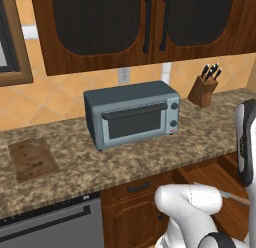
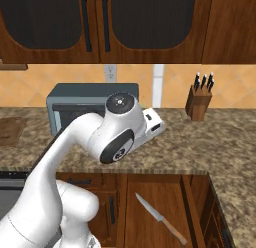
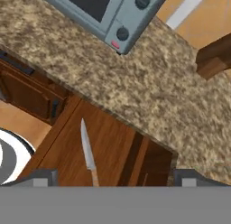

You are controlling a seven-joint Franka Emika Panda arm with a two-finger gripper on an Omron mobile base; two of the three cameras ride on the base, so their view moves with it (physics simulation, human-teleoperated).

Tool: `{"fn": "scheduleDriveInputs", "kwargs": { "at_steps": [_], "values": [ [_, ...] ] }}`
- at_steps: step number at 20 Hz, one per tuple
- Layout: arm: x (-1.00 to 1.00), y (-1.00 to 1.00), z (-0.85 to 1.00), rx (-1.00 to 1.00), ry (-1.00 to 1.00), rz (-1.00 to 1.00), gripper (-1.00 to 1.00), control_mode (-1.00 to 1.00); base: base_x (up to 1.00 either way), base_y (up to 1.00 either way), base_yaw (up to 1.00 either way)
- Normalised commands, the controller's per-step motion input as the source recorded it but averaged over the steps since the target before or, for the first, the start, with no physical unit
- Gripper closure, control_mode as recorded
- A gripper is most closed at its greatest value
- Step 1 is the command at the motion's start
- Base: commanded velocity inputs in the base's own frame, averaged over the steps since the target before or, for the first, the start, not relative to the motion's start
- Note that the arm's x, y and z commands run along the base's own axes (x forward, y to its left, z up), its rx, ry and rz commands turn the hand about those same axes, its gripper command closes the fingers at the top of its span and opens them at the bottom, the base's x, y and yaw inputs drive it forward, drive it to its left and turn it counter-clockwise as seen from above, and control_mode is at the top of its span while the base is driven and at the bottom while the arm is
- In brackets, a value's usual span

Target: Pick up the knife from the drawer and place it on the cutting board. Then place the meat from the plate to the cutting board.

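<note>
Gripper (image 3: 113,177) jaws stand wide, empty. Slim silver-bladed, brown-handled knife (image 2: 160,218) in reddish wooden drawer (image 2: 150,192): likely light, rigid; grasp handle.

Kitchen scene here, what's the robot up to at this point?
The white arm is reaching toward the open drawer below the counter, where the knife lies loose on the wooden bottom. In the hand view the gripper hangs above the knife with its jaws open and nothing in them. The cutting board sits bare on the counter, left of the toaster oven. So the knife is not yet picked up, and nothing has reached the board.
</note>
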Motion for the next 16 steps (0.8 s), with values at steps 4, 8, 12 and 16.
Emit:
{"fn": "scheduleDriveInputs", "kwargs": {
  "at_steps": [4,8,12,16],
  "values": [
    [-0.51,-0.36,-1.00,0.01,0.11,0.00,-1.00,-1.00,0.00,0.00,0.00],
    [-0.11,-0.04,-1.00,-0.12,0.17,0.01,-1.00,-1.00,0.00,0.00,0.00],
    [0.15,0.00,-1.00,-0.21,0.22,0.00,-1.00,-1.00,0.00,0.00,0.00],
    [0.03,-0.01,-0.88,-0.04,0.15,0.00,-1.00,-1.00,0.00,0.00,0.00]
  ]
}}
